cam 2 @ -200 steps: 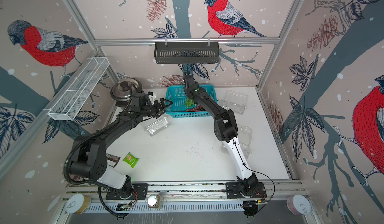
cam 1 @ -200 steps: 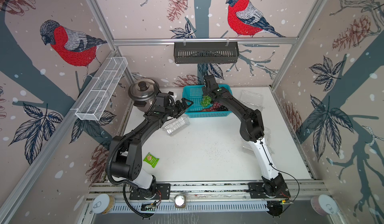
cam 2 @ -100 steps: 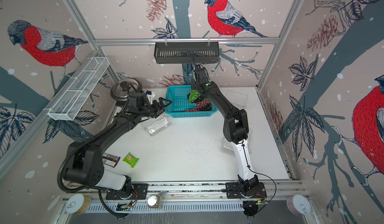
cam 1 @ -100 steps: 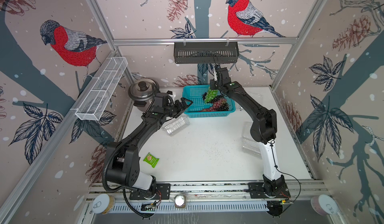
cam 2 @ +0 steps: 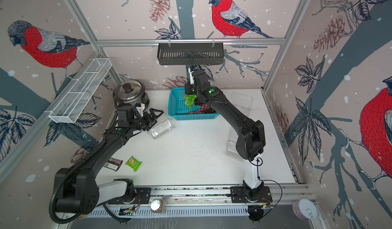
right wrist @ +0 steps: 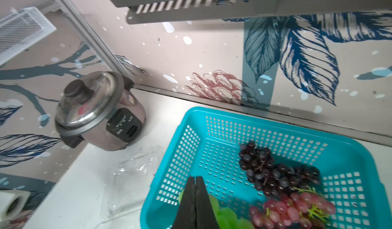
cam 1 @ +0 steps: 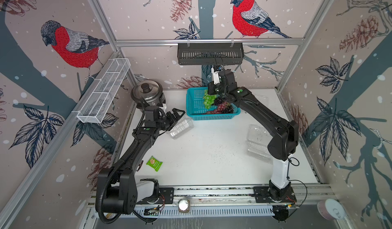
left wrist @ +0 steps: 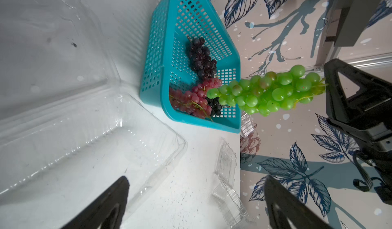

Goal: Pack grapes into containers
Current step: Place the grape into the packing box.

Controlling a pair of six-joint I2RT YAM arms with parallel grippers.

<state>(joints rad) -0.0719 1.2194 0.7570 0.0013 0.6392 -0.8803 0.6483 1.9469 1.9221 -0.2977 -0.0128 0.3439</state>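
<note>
Rice cooker (cam 1: 146,91): stands at the back left of the surface (cam 1: 201,153), lid on, apart from the packing.
Left hand (cam 1: 177,118): fingers spread wide with nothing between them; it hovers just beside the near container and points toward the basket.
Near container (cam 1: 180,127): a clear clamshell on the surface, between the left hand and the basket's front left corner. In the left wrist view (left wrist: 84,143) it looks open and its tray looks empty. Its long side runs slantwise across the surface.
Basket (cam 1: 212,118): teal, back middle; a red bunch (left wrist: 191,100) and a dark bunch (left wrist: 201,58) lie on its floor.
Green bunch (cam 1: 209,100): lifted clear of the basket floor and hanging over the basket's left half, long axis dropping from the stem.
Right hand (cam 1: 211,93): fingers (right wrist: 196,196) pressed together at the top of the green bunch, apparently on its stem, with the grapes directly below.
Other containers: one clear clamshell (cam 1: 257,141) lies partly under the right arm, and another (cam 1: 262,97) sits at the back right, near the basket.
Deciding relation: the open tray lies to the left of the hanging bunch, just past the basket's rim. The right hand carries the grapes, while the left hand is nearer the tray and free to steady it.
Next move, as judged: carry the bunch leftward over the rim, then lay it along the tray's long side.
Risk: the dangling tip may catch the basket rim, and the light tray may slide.
</note>
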